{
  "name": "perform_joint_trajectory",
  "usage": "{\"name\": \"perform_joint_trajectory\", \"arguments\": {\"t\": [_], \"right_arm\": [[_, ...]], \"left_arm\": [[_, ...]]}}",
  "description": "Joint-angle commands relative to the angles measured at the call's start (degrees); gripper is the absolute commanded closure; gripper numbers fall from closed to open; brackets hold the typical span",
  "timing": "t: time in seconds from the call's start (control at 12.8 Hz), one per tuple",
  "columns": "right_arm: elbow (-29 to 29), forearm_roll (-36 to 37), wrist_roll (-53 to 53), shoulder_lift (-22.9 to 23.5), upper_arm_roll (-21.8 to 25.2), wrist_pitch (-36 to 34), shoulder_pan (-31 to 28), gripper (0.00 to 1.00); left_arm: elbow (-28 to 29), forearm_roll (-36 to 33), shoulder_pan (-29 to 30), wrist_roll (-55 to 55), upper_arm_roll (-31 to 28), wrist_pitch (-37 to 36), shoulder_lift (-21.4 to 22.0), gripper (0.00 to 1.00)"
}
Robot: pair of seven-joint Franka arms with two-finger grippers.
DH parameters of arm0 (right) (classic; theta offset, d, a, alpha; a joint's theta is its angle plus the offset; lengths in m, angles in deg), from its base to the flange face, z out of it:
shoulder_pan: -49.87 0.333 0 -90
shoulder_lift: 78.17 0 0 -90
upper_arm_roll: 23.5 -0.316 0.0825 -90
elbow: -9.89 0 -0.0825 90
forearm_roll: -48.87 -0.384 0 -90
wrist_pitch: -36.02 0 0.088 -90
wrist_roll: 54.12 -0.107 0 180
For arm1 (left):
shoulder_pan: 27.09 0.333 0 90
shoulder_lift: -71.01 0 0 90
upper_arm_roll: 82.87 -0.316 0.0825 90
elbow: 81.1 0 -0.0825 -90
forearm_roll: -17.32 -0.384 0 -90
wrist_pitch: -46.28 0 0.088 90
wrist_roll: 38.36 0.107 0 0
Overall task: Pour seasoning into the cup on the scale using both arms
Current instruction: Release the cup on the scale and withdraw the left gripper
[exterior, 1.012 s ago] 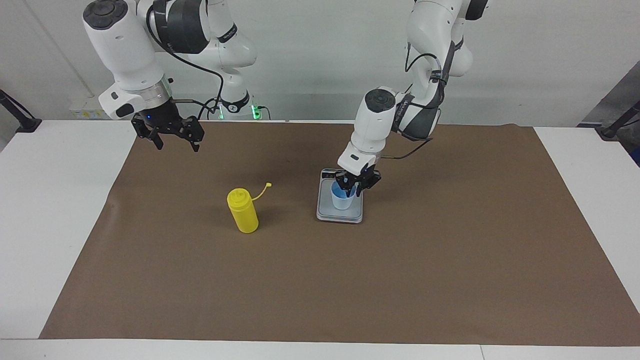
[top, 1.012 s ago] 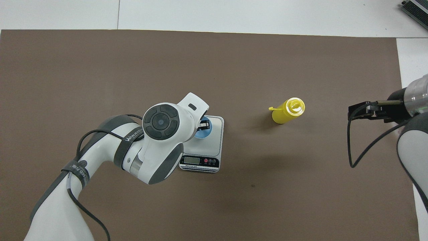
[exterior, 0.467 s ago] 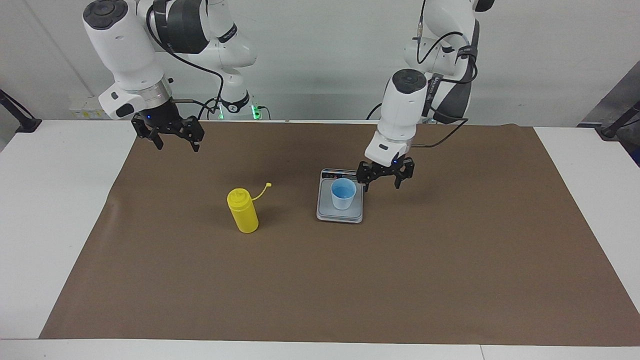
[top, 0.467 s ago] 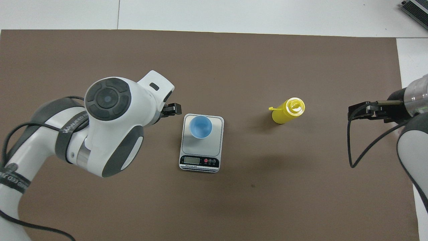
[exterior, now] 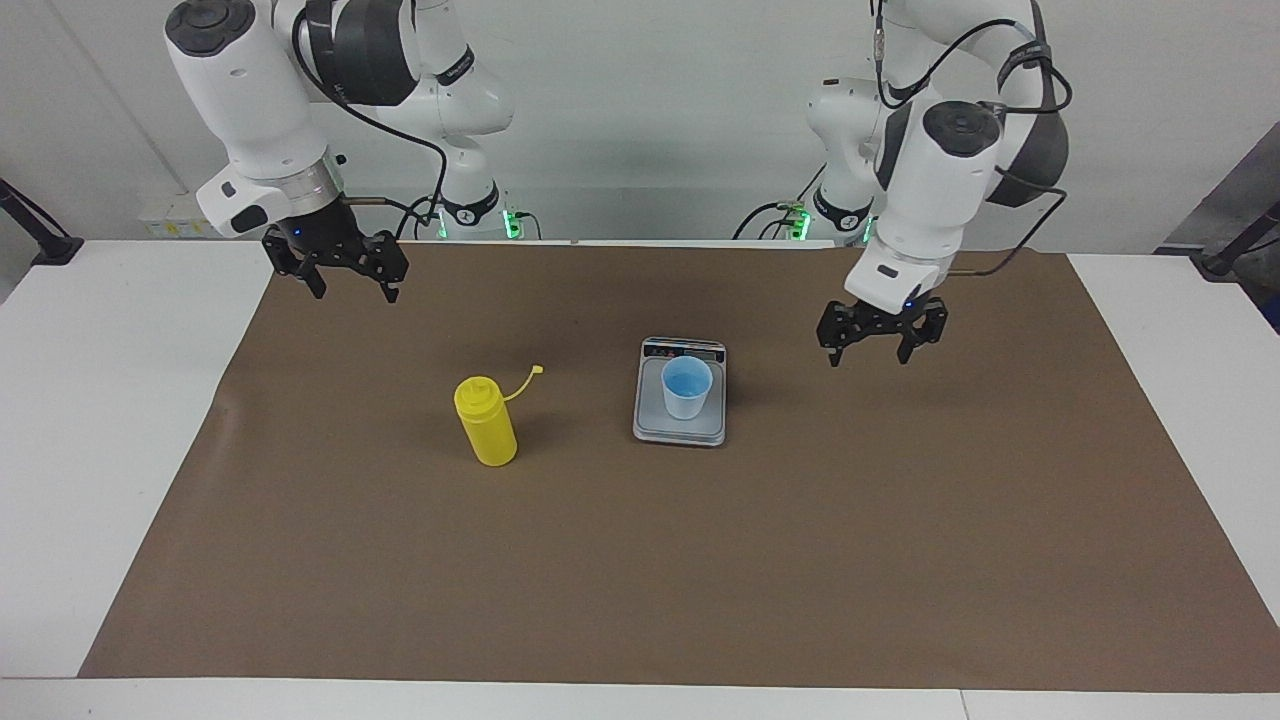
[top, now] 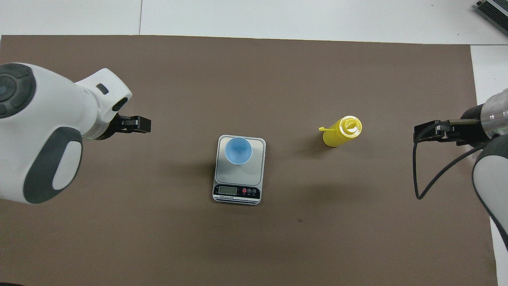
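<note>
The light blue cup [exterior: 687, 387] [top: 238, 150] stands upright on the silver-grey scale [exterior: 650, 425] [top: 254, 174] in the middle of the brown mat, free of both grippers. The yellow seasoning bottle [exterior: 486, 421] [top: 341, 132] stands upright beside the scale, toward the right arm's end, its cap strap hanging loose. My left gripper [exterior: 882, 340] [top: 135, 124] hangs open and empty over bare mat toward the left arm's end, clear of the scale. Above the mat's edge by its own base, my right gripper [exterior: 345, 275] [top: 426, 132] is open and empty, waiting well away from the bottle.
A brown mat [exterior: 640, 560] covers most of the white table [exterior: 110, 400]. Black clamps [exterior: 40, 240] stand at the table's two ends near the robots.
My left gripper opened and let go of the cup on the scale. It then rose and swung away toward the left arm's end. The right arm stayed put.
</note>
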Motion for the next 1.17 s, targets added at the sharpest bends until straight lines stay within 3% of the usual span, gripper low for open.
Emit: {"name": "perform_joint_trajectory", "arguments": {"t": [0.0,0.39,0.78,0.93,1.09], "right_arm": [[-0.9,0.1,4.5,-1.2,-0.2,0.4,-0.1,0.0],[-3.1,-8.9,28.4,-1.3,0.0,1.8,-2.4,0.0],[-12.4,-23.3,55.4,-1.0,0.1,12.9,-7.1,0.0],[-14.1,-29.8,67.0,1.3,0.1,14.6,-9.3,0.0],[-14.3,-37.7,81.0,5.4,0.2,15.3,-10.8,0.0]], "left_arm": [[1.1,0.6,6.2,9.1,0.6,-2.6,2.5,0.0],[-0.2,0.9,13.9,15.6,0.3,-4.4,3.6,0.0],[-12.2,1.9,14.0,16.2,0.7,-13.8,2.8,0.0],[-15.6,3.6,13.7,15.9,1.3,-17.3,2.6,0.0],[-12.6,3.9,13.6,15.8,1.3,-16.8,3.5,0.0]]}}
